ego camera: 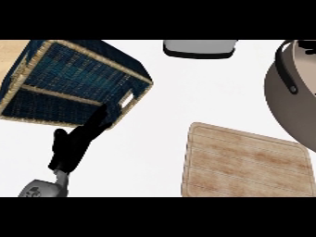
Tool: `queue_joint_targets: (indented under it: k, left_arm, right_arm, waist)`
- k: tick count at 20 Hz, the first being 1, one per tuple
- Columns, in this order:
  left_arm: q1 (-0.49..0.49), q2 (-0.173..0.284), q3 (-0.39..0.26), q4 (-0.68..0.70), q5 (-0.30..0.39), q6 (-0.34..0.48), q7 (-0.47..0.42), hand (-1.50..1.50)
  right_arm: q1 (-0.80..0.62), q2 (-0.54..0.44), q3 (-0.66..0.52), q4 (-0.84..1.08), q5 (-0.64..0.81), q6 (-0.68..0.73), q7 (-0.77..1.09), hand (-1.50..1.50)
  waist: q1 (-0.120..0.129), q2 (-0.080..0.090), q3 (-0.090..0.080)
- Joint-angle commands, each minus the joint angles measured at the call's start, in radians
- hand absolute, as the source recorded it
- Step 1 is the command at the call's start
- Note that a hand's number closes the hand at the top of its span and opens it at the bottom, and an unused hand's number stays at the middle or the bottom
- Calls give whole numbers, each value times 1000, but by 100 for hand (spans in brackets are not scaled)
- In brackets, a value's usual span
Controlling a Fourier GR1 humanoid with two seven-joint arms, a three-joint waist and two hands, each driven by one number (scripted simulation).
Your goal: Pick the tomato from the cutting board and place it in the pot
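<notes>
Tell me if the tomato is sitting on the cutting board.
No: the wooden cutting board lies bare, with no tomato on its surface.

Bright, even light washes the white desk (187, 92) almost featureless, with hardly any cast shadows. The pot (304, 106) shades darker along its lower wall. The basket (71, 81) and cutting board (246, 162) look stretched and skewed.

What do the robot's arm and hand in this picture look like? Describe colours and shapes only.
One arm shows, at the view's lower left: the left hand is black, with slim fingers and a narrow palm. Below it a short, rounded grey forearm with a metallic sheen joins at a thin wrist. No cables are visible, but the forearm has dark markings. The right hand's black fingers show at the right edge.
</notes>
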Motion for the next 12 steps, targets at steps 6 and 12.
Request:
queue_joint_targets:
  k: [6,12]
  left_arm:
    - [-45,-13,20,60,1,1,7,0]
    - [-31,-10,2,35,-17,-4,1,0]
  right_arm:
    - [-68,-146,-273,113,-262,123,68,-150]
    - [-36,-229,-346,138,-336,194,101,-150]
  waist:
    - [-6,12,-2]
    - [18,16,1]
